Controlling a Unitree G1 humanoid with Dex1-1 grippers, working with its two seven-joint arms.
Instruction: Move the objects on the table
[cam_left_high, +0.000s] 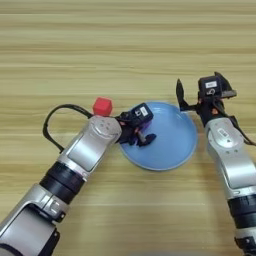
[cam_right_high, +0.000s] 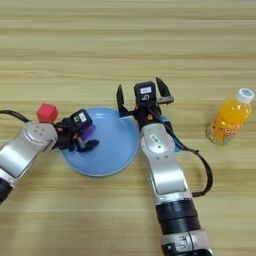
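- closing on a flat purple rectangular block (cam_right_high: 88, 131), the left gripper (cam_right_high: 84, 137) hangs over the round light-blue plate's (cam_right_high: 112, 155) left edge.
- small red cube (cam_left_high: 102, 106) sits on the light wooden table (cam_left_high: 125, 50) just behind that arm.
- right gripper (cam_right_high: 144, 97), fingers spread and empty, is at the plate's far right rim.
- orange juice bottle (cam_right_high: 229, 118) lies farther right.

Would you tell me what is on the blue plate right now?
The left gripper reaches over the plate, closing on a purple block. The plate under it is hidden; the rest looks bare.
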